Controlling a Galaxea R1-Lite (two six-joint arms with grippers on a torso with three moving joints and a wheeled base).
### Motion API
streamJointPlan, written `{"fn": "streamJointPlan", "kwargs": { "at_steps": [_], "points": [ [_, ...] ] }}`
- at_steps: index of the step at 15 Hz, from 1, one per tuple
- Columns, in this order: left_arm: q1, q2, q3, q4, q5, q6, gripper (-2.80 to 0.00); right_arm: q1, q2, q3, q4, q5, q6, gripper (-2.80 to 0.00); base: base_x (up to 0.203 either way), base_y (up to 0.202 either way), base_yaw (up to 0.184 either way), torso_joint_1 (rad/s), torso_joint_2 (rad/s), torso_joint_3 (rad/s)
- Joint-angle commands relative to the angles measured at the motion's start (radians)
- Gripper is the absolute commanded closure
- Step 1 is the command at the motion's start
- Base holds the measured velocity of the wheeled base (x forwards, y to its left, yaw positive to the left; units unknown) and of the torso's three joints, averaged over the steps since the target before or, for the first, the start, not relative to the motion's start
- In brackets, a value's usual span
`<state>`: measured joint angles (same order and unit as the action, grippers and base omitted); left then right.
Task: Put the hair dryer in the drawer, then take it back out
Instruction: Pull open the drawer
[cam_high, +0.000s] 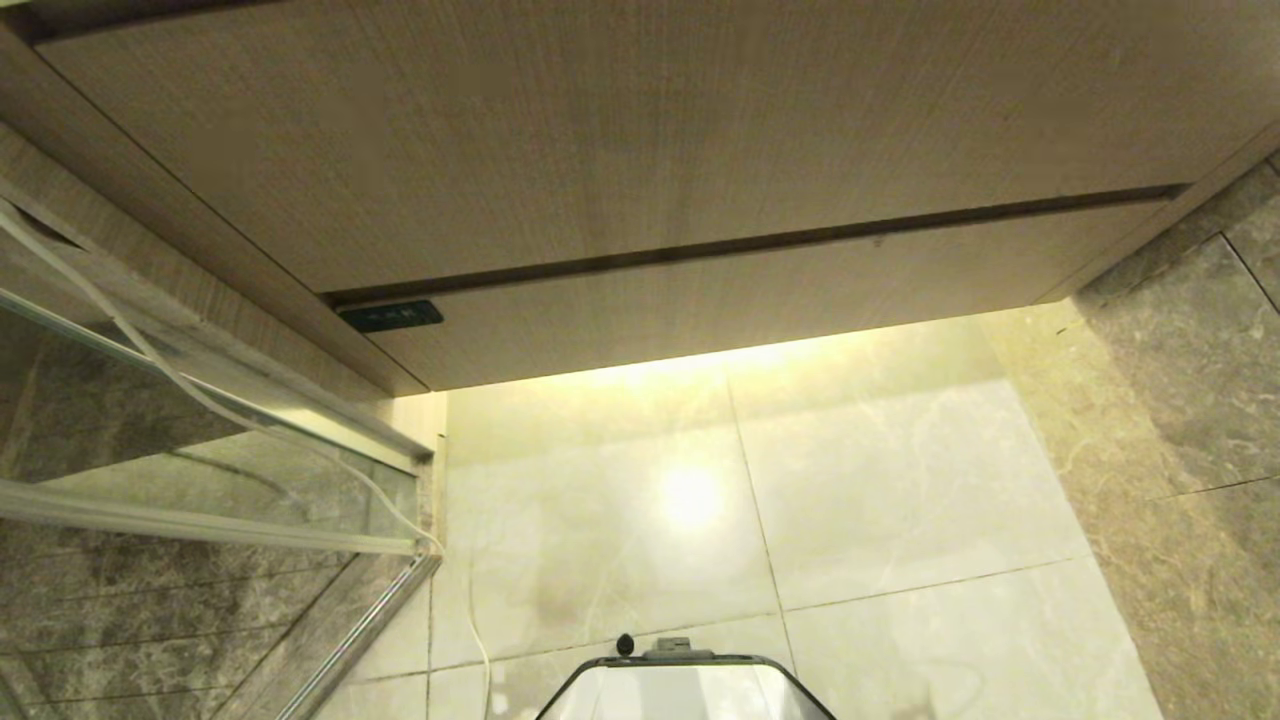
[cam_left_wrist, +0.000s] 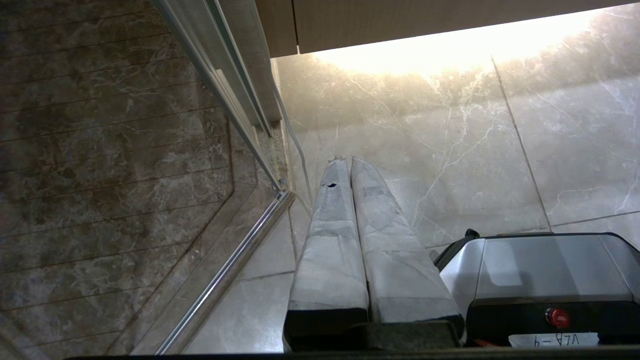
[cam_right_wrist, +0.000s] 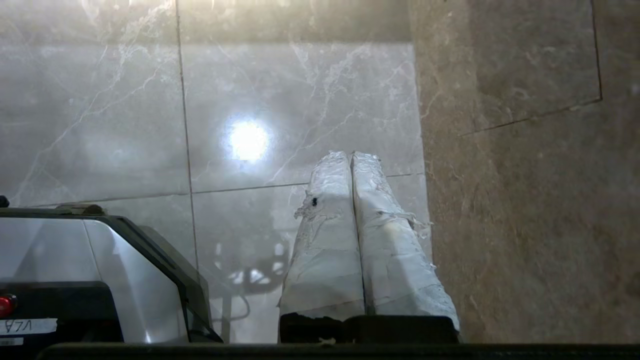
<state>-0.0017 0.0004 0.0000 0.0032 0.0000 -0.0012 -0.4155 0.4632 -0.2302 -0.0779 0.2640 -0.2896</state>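
Note:
The hair dryer is out of view in every frame. Two flat wood-grain drawer fronts fill the top of the head view, an upper one (cam_high: 620, 150) and a lower one (cam_high: 780, 290). Both are closed flush, with a dark gap between them. Neither arm shows in the head view. My left gripper (cam_left_wrist: 345, 161) hangs over the pale floor tile beside the glass partition, shut and empty. My right gripper (cam_right_wrist: 351, 154) hangs over the floor near the dark marble wall, its taped fingers pressed together with nothing between them.
A glass shower partition (cam_high: 200, 480) with a metal rail (cam_left_wrist: 225, 275) stands on the left, and a pale cord (cam_high: 190, 385) runs along it. A dark marble wall (cam_high: 1200, 400) closes the right. My own base (cam_high: 680, 685) sits at the bottom. A small dark plate (cam_high: 390, 316) marks the lower front.

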Motion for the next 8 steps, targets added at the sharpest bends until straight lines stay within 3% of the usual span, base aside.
{"fn": "streamJointPlan", "kwargs": {
  "at_steps": [1,3,5,8],
  "points": [
    [0.0,0.0,0.002,0.0,0.0,0.0,0.0,0.074,-0.295,0.113,0.013,-0.08,0.03,0.0,0.0,0.0,0.0,0.0,0.0,0.0],
    [0.0,0.0,0.001,0.0,0.0,0.0,0.0,0.224,-0.407,0.191,0.022,-0.22,0.099,0.0,0.0,0.0,0.0,0.0,0.0,0.0],
    [0.0,0.0,0.002,0.0,0.0,0.0,0.0,0.349,-0.458,0.225,0.005,-0.264,0.116,0.0,0.0,0.0,0.0,0.0,0.0,0.0],
    [0.0,0.0,0.002,0.0,0.0,0.0,0.0,0.416,-0.464,0.265,-0.125,-0.288,0.108,0.0,0.0,0.0,0.0,0.0,0.0,0.0]
  ]
}}
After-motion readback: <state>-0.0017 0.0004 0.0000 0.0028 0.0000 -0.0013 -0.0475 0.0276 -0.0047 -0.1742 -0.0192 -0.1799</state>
